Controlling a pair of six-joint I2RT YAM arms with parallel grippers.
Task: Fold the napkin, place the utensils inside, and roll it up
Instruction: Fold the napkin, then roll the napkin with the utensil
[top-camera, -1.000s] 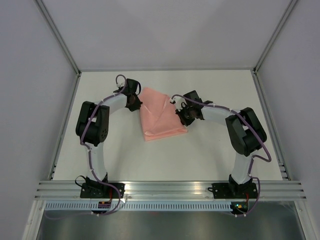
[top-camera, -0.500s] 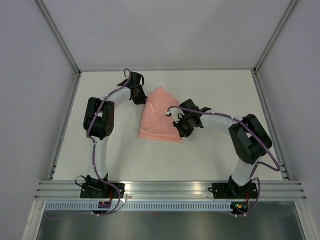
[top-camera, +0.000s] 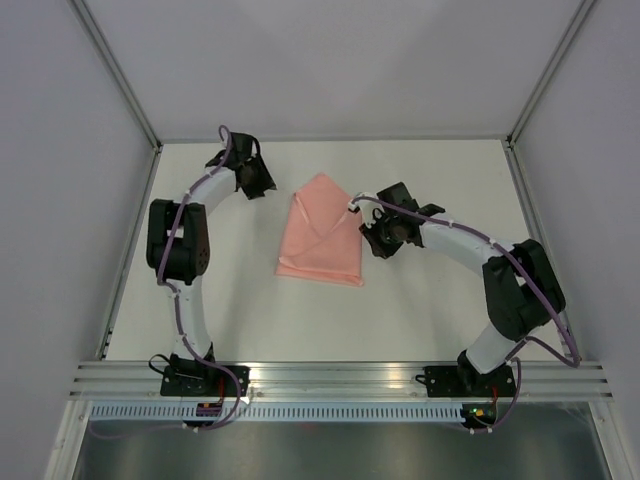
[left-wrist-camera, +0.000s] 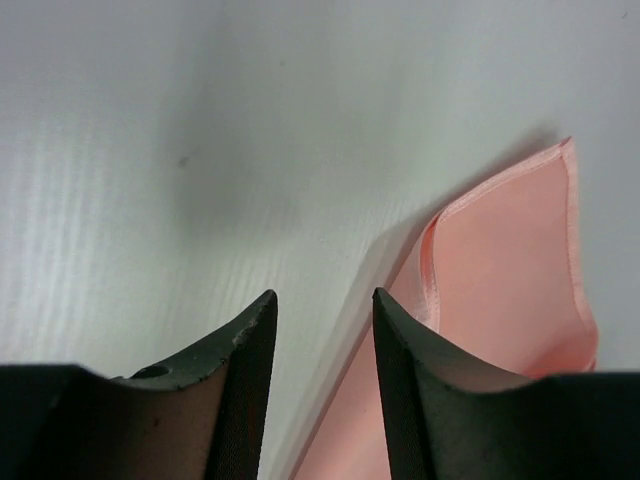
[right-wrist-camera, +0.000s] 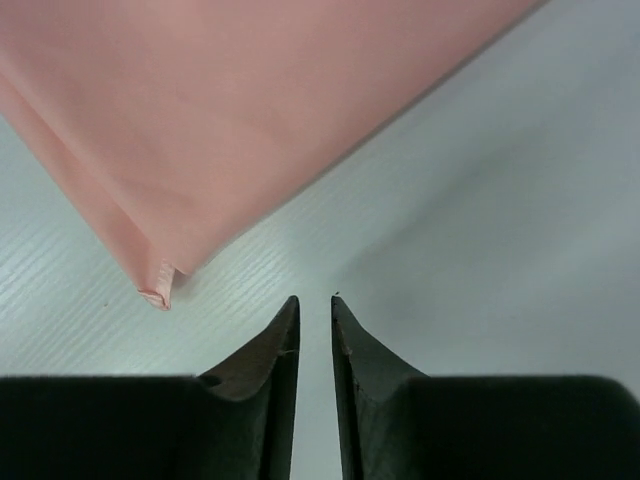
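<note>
The salmon-pink napkin (top-camera: 320, 238) lies folded flat near the middle of the white table, a pointed corner toward the far side. My left gripper (top-camera: 263, 188) hovers just off its far-left edge, open and holding nothing. In the left wrist view the napkin's layered corner (left-wrist-camera: 505, 265) sits right of the left gripper (left-wrist-camera: 322, 298). My right gripper (top-camera: 374, 240) is beside the napkin's right edge, its jaws parted by a narrow gap. The right wrist view shows the right gripper (right-wrist-camera: 314, 300) holding nothing, with the napkin (right-wrist-camera: 250, 100) ahead of it. No utensils are in view.
The white table (top-camera: 430, 320) is bounded by grey walls with aluminium posts (top-camera: 130, 90) at left and right. A metal rail (top-camera: 330, 375) runs along the near edge, carrying both arm bases.
Both grippers have opened and let go of the napkin. The left one pulled back to the left, the right one to the right. The napkin has settled flat.
</note>
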